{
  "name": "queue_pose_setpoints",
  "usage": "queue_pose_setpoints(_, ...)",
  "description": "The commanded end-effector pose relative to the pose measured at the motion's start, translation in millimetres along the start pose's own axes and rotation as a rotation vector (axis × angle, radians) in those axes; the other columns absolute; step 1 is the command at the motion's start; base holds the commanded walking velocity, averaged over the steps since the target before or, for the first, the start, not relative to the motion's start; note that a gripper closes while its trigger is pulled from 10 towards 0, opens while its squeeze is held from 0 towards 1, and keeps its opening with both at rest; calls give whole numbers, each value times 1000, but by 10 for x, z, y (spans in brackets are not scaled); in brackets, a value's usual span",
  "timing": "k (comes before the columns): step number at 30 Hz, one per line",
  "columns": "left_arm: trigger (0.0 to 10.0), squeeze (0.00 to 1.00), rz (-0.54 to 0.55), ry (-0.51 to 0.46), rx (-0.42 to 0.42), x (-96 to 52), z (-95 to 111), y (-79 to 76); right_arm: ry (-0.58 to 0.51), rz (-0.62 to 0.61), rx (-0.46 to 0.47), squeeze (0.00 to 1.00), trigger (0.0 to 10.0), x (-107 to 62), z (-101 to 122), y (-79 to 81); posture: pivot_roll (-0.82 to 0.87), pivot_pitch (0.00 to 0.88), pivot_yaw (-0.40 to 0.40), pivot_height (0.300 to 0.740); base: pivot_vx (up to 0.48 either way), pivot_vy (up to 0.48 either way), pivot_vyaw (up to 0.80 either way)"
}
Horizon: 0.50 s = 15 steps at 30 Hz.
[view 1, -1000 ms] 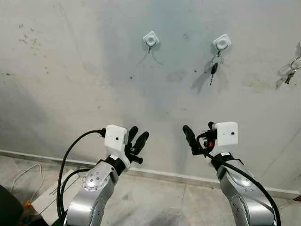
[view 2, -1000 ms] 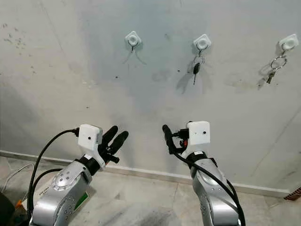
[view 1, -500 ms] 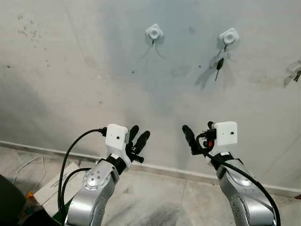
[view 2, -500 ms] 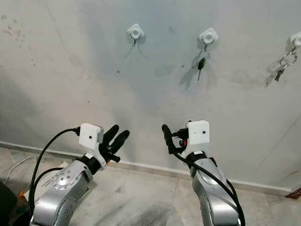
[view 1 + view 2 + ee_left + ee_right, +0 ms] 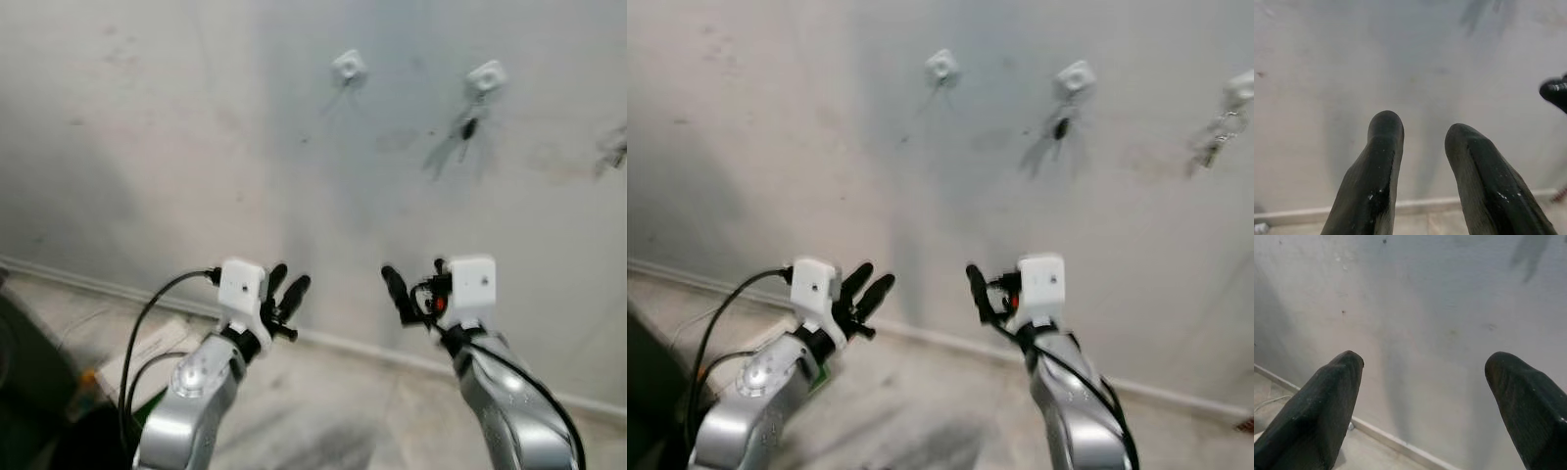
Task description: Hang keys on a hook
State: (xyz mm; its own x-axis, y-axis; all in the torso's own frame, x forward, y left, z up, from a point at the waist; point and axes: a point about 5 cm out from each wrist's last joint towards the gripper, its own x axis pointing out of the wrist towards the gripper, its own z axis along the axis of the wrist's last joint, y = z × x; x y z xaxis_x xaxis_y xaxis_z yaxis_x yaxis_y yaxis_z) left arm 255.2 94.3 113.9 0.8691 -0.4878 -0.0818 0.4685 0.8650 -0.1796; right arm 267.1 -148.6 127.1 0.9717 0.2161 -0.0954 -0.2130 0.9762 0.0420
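Plain indoor room, home-like, bare and a little worn. Rough whitish plaster wall [image 5: 196,147] marked with scuffs and dark specks, meeting a grey tiled floor [image 5: 333,411] along a pale skirting strip [image 5: 98,284]. Small white stick-on hooks [image 5: 941,67] fixed in a row high on the wall, keys [image 5: 1059,127] dangling from some. Loose white cable [image 5: 59,343] and a flat cardboard piece [image 5: 147,348] lying on the floor at the left. Blurred throughout.
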Motion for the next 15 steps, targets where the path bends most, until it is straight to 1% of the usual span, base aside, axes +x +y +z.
queue_pose_setpoints(1, 10000, 0, 4, -9, 20, 13, 47, 29, 0, -2, 14, 0, 10000, 0, 2, -8, -80, 0, 78, 740, -270, 0, 0)
queue_pose_setpoints(12, 10000, 0, 0, -11, 19, 24, 47, 22, 4, -6, 14, 0, 10000, -2, 4, -20, -84, 0, 79, 740, -288, 0, 0)
queue_pose_setpoints(15, 10000, 0, -3, -11, 18, 28, 45, 18, 4, -8, 16, 0, 10000, -2, 7, -24, -88, 0, 78, 740, -304, 0, -744)
